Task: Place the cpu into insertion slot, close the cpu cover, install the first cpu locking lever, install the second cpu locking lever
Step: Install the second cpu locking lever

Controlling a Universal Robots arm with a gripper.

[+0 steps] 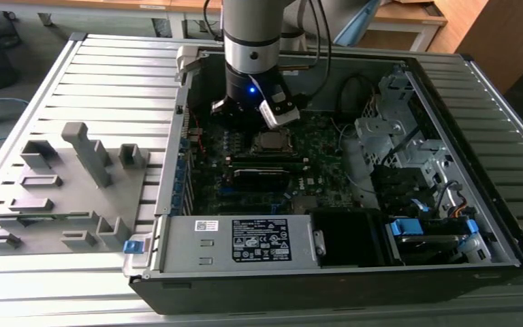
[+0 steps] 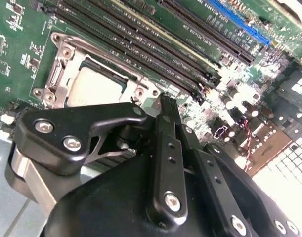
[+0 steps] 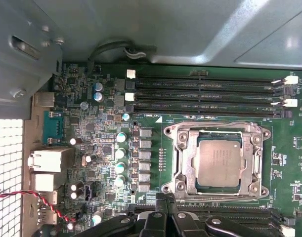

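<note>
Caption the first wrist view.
The cpu sits in the socket under the closed cpu cover, the gripper beside it.

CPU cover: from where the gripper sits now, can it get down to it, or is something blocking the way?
Probably yes. The gripper sits just beside the socket, and the cpu cover lies flat around the cpu, exposed from above. One of the memory slots beside it holds a module; nothing overhangs.

Silver-grey arm, blue light, black cables; matte black gripper with seemingly hex-head screws.
</note>
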